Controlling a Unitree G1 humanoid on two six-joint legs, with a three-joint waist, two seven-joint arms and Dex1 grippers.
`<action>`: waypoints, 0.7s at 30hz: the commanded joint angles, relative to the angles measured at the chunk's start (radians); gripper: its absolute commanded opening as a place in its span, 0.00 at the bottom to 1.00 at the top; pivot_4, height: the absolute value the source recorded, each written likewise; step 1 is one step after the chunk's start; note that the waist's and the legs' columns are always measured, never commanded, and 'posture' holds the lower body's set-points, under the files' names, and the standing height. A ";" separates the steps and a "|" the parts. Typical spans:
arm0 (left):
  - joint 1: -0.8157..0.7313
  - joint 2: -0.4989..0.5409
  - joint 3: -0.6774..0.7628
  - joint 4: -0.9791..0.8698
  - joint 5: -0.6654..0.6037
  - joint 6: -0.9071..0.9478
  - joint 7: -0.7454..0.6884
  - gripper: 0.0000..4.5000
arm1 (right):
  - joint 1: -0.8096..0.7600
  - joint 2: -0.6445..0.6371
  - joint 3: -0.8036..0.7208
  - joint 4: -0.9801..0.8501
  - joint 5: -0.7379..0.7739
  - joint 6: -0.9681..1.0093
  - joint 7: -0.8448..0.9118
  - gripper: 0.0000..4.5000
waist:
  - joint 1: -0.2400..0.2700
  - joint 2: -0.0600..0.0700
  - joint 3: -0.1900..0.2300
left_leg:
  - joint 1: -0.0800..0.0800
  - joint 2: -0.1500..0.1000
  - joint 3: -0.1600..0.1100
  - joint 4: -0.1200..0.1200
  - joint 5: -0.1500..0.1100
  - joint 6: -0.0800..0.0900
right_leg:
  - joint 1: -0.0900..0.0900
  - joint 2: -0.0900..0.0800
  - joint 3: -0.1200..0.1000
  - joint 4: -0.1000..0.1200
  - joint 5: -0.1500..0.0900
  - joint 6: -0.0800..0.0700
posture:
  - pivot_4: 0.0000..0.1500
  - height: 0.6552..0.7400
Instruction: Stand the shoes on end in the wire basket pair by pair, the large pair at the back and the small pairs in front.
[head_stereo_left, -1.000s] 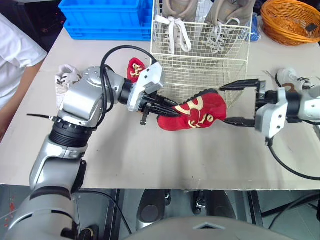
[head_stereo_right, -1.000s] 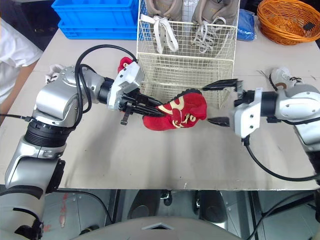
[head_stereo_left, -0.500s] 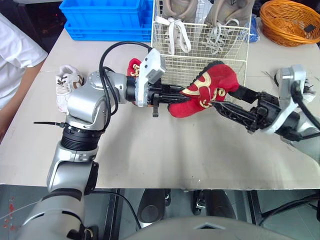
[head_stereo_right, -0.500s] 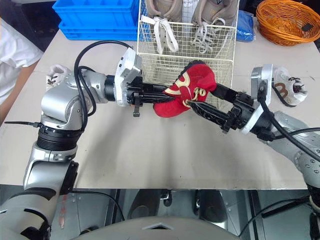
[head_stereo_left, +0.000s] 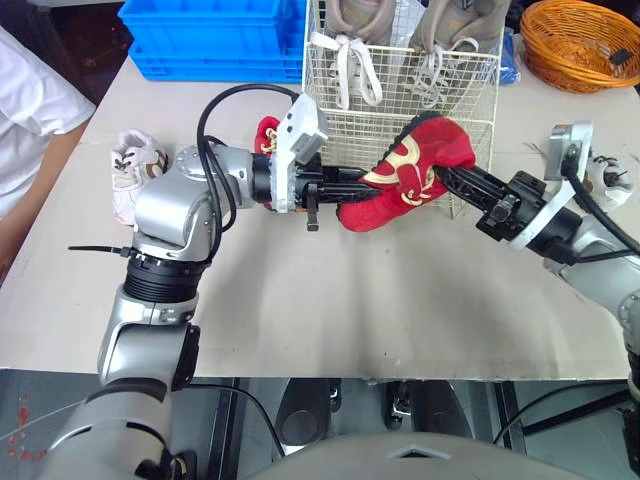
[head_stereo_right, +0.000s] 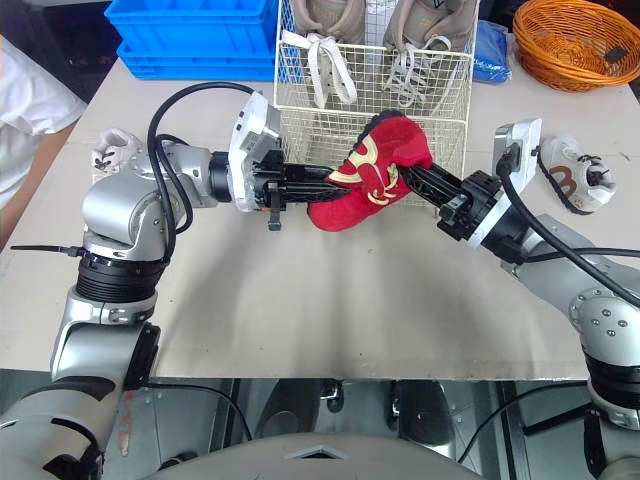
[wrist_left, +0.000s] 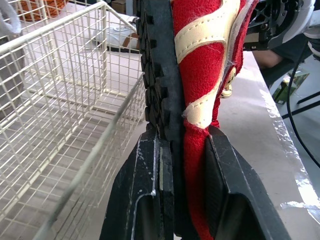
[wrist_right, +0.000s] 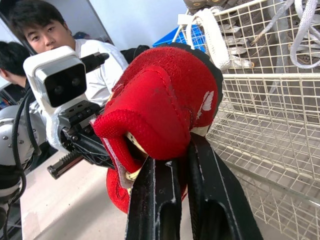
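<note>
The red shoe (head_stereo_left: 405, 172) hung mid-frame, raised off the desk (head_stereo_left: 350, 300), against the front wall of the basket (head_stereo_left: 350, 135) with its top about level with the rim. Both tools were clenched on it: the left tool (head_stereo_left: 348, 188) across sole and upper, the right tool (head_stereo_left: 445, 178) on the collar. I'd say it needed to clear the rim, then tip on end and go down in front of the large pair (head_stereo_left: 352, 18), with one tool letting go only once the other held firm. The left forearm (head_stereo_left: 240, 175) lay level, and the right arm (head_stereo_left: 575, 225) slanted in from the right edge.
</note>
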 joint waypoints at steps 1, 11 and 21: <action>-0.014 -0.040 0.034 -0.044 -0.056 0.010 0.027 0.21 | -0.065 0.030 -0.006 -0.065 0.031 0.007 -0.029 0.00 | 0.000 0.000 0.000 | 0.000 0.000 0.000 0.000 0.000 0.000 | 0.000 0.000 0.000 0.000 0.000 0.000 | 1.00 0.36; -0.030 -0.010 0.130 -0.103 -0.034 -0.021 0.167 0.97 | -0.244 0.073 -0.154 -0.006 0.069 -0.074 -0.230 0.00 | -0.001 0.000 0.000 | 0.000 0.000 0.000 -0.001 0.000 0.000 | 0.000 0.000 0.000 -0.001 0.000 0.000 | 1.00 0.36; -0.024 0.031 0.182 -0.134 -0.054 -0.020 0.230 0.97 | -0.351 0.158 -0.141 0.163 -0.186 -0.113 -0.294 0.00 | -0.001 0.000 0.000 | 0.000 -0.001 0.000 -0.002 0.000 0.000 | -0.001 0.000 0.000 -0.001 0.000 0.000 | 1.00 0.36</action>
